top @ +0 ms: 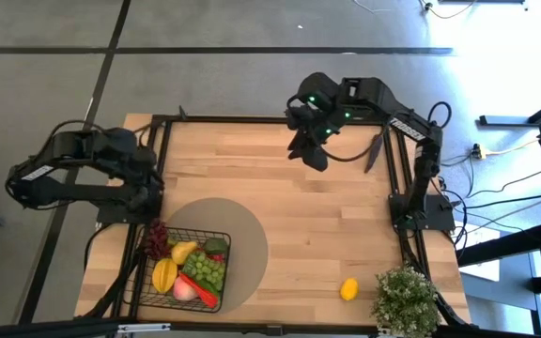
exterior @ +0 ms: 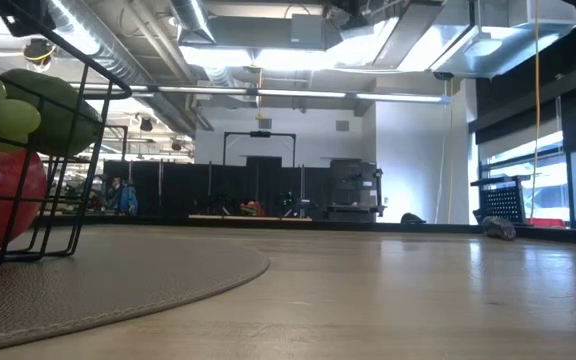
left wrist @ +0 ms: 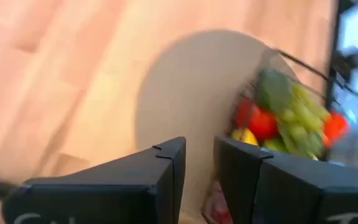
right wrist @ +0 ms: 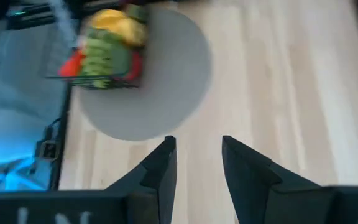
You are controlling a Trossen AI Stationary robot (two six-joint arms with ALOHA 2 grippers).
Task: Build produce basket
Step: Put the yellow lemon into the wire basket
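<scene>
The black wire basket (top: 181, 268) stands on a round tan mat (top: 247, 235) at the table's near left. It holds produce: purple grapes (top: 155, 240) at its far left corner, yellow fruits (top: 165, 272), green grapes (top: 209, 272) and a red piece (top: 205, 296). The low view shows the basket (exterior: 63, 150) with a red apple (exterior: 3, 200) inside. A yellow lemon (top: 348, 288) lies on the bare wood near the front right. My left gripper (left wrist: 199, 149) hovers open just beyond the basket's far left corner. My right gripper (right wrist: 197, 146) hangs open over the table's far middle.
A bushy green potted plant (top: 407, 299) stands at the near right corner, close to the lemon. A black frame (top: 397, 169) runs along the table's edges. Bare wood lies between the mat and the right arm's base.
</scene>
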